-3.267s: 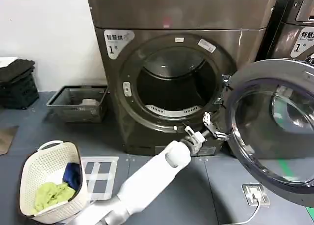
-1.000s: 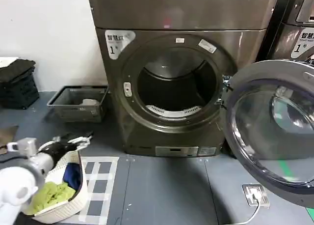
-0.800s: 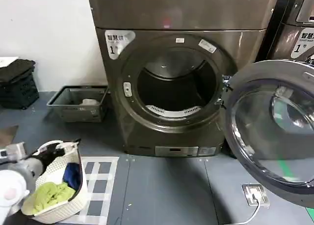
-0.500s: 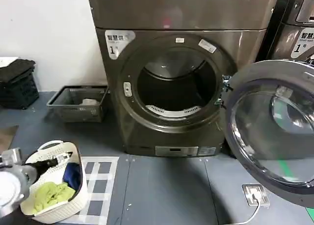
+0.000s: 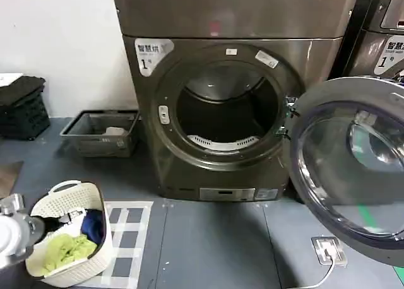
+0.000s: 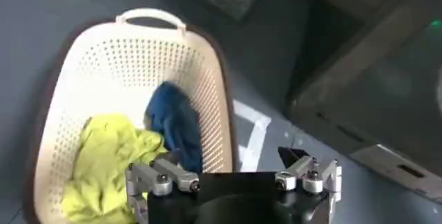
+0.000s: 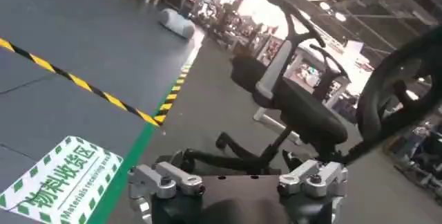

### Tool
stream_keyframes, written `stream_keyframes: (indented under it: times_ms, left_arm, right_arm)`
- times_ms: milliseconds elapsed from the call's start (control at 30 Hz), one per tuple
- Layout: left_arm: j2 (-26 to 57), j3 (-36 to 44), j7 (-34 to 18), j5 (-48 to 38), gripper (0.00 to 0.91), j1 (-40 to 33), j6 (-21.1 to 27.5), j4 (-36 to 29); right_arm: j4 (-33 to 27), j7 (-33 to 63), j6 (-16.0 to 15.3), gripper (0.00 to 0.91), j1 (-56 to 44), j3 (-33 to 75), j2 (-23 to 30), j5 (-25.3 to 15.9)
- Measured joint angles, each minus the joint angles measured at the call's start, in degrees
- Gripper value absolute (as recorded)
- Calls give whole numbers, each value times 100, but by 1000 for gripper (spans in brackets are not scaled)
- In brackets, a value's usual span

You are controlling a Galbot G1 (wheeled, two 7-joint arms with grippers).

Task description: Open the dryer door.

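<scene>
Task looks still in progress: chrome-ringed round glass dryer door (image 5: pixel 350 169) hangs swung wide right of the bronze-brown dryer (image 5: pixel 227 93), drum exposed. Left end effector (image 6: pixel 231 177) over the white laundry basket (image 6: pixel 69 73), apparently empty and parted.

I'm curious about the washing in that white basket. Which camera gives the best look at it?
The left wrist view: it looks straight down into the laundry basket, showing a yellow-green garment and a blue one inside. The head view shows the basket obliquely at the floor's lower left, clothes partly hidden. The right wrist view faces away, toward an office chair.
</scene>
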Motion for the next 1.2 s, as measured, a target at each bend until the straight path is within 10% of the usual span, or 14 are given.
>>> stream_keyframes:
  times_ms: [1200]
  left_arm:
    - [247,-252,-600,-1059,907,103,1,844]
  right_arm:
    - [-28,-52,478,907,49,-96,51,237]
